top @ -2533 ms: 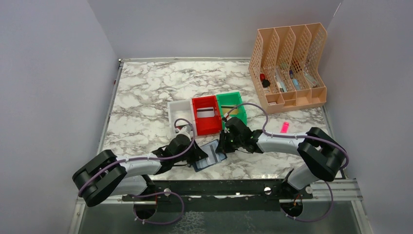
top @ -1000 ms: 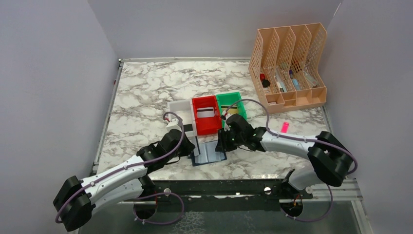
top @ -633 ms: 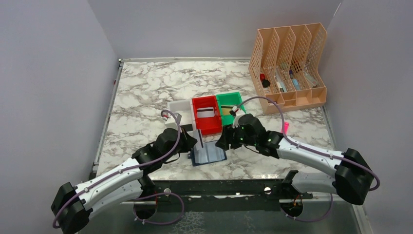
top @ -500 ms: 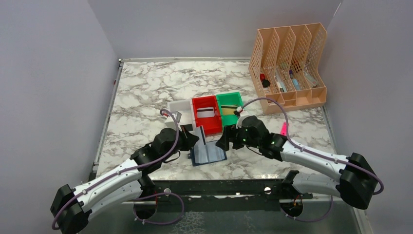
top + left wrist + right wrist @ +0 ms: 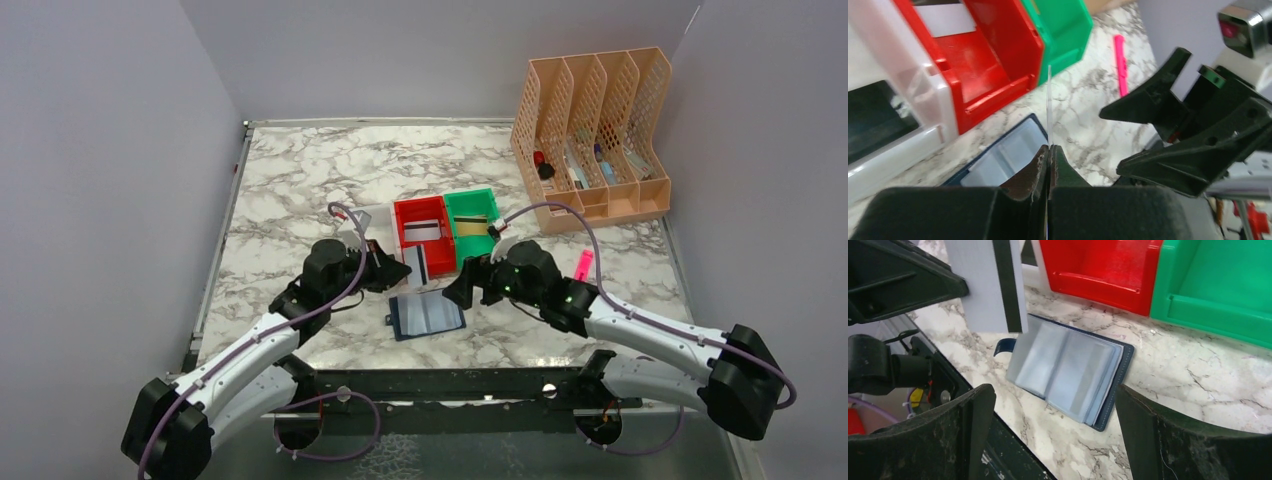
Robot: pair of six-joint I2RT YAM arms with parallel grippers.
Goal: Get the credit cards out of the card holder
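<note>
Navy card holder (image 5: pixel 427 315) lies open and flat on the marble table (image 5: pixel 300 180), just in front of the red bin (image 5: pixel 438 262), with its clear sleeves facing up. From above, the left gripper (image 5: pixel 396 270) is pinched on a silvery-grey card (image 5: pixel 418 263) with a black stripe, held upright in the air above and just behind the holder. The right gripper (image 5: pixel 456 290) hangs at the holder's right edge with its jaws spread. A pale card (image 5: pixel 422 232) lies in the red bin and a tan card (image 5: pixel 472 228) in the green bin (image 5: pixel 488 205) beside it. The white bin (image 5: pixel 372 214) is mostly hidden behind the left arm. A pink stick (image 5: pixel 584 263) lies on the table well to the right, and a peach file rack (image 5: pixel 640 200) stands at the far right.

At the left wrist, the two fingers are pressed together on the bottom edge of the silvery-grey card, seen edge-on as a thin line. The holder's sleeves lie below it, the three bins behind, and the right gripper's black fingers to the right.

At the right wrist, the fingers stand wide apart with nothing clamped, straddling the open holder below. They do not touch it. The snap tab (image 5: pixel 1004 346) sticks out at the holder's left, and the striped card hangs above that corner, clear of the sleeves.
</note>
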